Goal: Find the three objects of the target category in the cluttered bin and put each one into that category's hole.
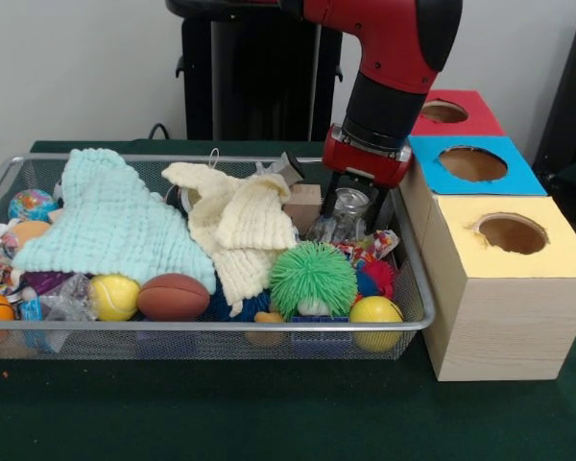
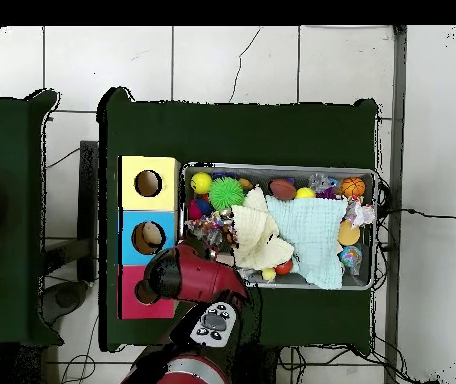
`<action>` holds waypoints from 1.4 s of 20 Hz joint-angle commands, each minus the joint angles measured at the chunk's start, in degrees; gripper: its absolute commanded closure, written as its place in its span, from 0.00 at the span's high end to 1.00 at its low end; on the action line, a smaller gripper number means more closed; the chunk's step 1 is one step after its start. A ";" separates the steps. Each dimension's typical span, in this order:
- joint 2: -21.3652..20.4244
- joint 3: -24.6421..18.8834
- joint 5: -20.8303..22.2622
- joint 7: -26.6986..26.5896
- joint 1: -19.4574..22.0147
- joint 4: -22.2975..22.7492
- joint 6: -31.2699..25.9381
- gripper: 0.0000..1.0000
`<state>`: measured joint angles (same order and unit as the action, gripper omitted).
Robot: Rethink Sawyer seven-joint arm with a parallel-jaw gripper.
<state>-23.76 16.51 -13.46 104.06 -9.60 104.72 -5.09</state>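
Green table, cluttered bin [image 1: 211, 327] directly beneath gripper [image 1: 355, 213] at its right end.

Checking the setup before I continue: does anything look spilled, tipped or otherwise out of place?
Nothing stands out. The toys and two cloths lie jumbled but inside the cluttered bin, none on the table. The three boxes stand upright in a row beside it. The end effector hangs over the bin's box-side end.

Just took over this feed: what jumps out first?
The red arm's gripper is down in the wire bin at its box-side end, over a clear jar. A spiky green ball sits at the front rim, and a cream cloth covers the toys beside it.
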 commanded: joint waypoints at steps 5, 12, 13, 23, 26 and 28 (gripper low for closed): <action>4.50 -3.50 -2.71 13.54 2.08 -0.27 4.76 1.00; 7.28 -4.32 -2.58 13.62 2.95 -1.64 8.20 1.00; 7.39 -4.31 -2.68 13.81 2.82 -1.54 8.69 1.00; 7.74 -1.91 -4.09 15.08 -0.54 -0.46 14.15 1.00; 7.88 -1.15 -4.55 14.90 -1.32 -0.50 15.14 0.00; 8.02 -0.51 -4.86 14.90 -1.98 -0.60 15.36 0.00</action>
<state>-18.99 17.24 -14.15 104.06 -11.22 104.92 4.42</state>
